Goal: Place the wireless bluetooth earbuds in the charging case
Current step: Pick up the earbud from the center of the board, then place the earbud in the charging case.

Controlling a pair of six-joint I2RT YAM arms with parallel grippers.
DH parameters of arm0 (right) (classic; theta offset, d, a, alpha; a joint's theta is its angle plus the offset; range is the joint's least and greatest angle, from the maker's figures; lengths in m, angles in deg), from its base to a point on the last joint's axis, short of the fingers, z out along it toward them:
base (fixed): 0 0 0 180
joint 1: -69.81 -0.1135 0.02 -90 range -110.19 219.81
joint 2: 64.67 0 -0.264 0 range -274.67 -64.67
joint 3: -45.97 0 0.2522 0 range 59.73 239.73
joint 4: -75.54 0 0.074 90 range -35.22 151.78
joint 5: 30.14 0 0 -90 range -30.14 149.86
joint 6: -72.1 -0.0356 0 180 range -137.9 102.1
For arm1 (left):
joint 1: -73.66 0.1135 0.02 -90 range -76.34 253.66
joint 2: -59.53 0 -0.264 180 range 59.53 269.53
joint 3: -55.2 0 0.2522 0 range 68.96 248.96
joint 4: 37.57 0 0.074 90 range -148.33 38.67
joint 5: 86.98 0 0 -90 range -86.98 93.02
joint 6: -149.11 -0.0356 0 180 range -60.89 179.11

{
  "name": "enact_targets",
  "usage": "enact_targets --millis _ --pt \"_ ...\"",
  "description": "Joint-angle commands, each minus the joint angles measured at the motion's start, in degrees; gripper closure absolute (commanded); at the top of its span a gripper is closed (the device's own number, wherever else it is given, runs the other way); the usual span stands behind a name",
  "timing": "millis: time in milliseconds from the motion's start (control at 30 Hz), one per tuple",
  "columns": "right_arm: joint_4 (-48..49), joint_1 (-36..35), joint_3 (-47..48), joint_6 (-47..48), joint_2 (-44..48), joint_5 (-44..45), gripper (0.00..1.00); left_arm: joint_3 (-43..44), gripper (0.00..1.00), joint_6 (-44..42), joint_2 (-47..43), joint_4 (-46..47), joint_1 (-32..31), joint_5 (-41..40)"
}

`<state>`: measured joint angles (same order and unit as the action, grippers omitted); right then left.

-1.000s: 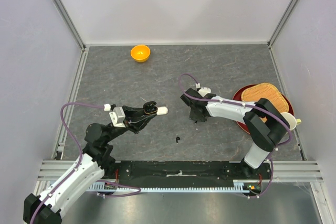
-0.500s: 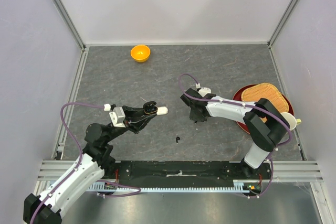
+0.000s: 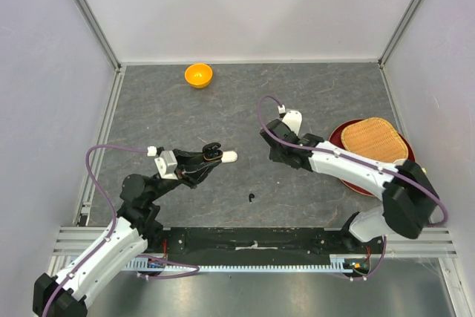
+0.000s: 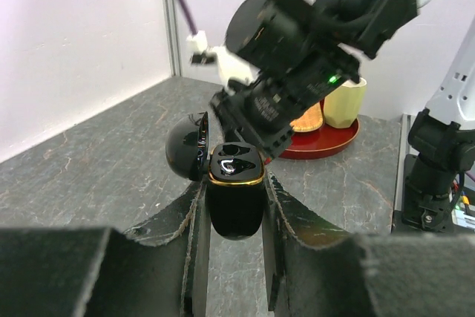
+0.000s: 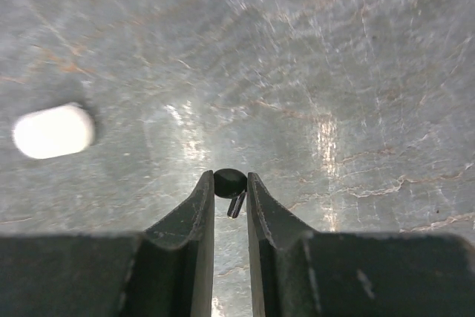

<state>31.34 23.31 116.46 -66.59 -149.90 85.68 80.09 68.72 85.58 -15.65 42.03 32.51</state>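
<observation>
Left hand (image 4: 234, 187) clamps the open case (image 4: 236, 213) above the tabletop (image 3: 319, 102); right hand (image 5: 230, 191) pinches a black bud (image 5: 228, 181) by its round body; probably light, glossy, slippery, so squeeze gently.

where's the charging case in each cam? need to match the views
top external: charging case sits left of centre, at the tip of the left hand.
left wrist: centre of frame, lid open, clamped in that hand.
right wrist: not in it; the right hand pinches a black earbud.
Shared landmark: the grey marbled table, seen in all three views.
</observation>
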Motion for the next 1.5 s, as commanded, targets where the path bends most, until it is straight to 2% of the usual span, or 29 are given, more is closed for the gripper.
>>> enact_targets --millis 0,267,533,733,967,1467 --pt "4.8 -2.5 1.6 5.3 7.5 7.2 1.0 0.6 0.98 -1.0 0.8 0.6 -0.1 -2.2" --pt "12.8 -12.7 2.8 11.2 16.6 18.3 1.0 1.1 0.98 1.0 2.5 1.5 -0.2 -2.8" --pt "31.6 -22.1 -1.6 17.9 24.1 23.9 1.0 1.2 0.98 1.2 3.2 2.6 -0.2 -2.1" --pt "38.2 -25.6 -1.9 22.2 23.8 22.5 1.0 1.3 0.98 1.6 4.9 4.4 -0.1 -0.8" --pt "44.8 -27.1 -2.7 25.2 21.2 15.9 1.0 1.4 0.98 2.2 7.4 8.4 -0.1 0.6" --pt "50.6 -27.2 -2.5 25.0 15.9 7.0 1.0 1.6 0.98 3.1 8.8 12.6 -0.2 2.3"
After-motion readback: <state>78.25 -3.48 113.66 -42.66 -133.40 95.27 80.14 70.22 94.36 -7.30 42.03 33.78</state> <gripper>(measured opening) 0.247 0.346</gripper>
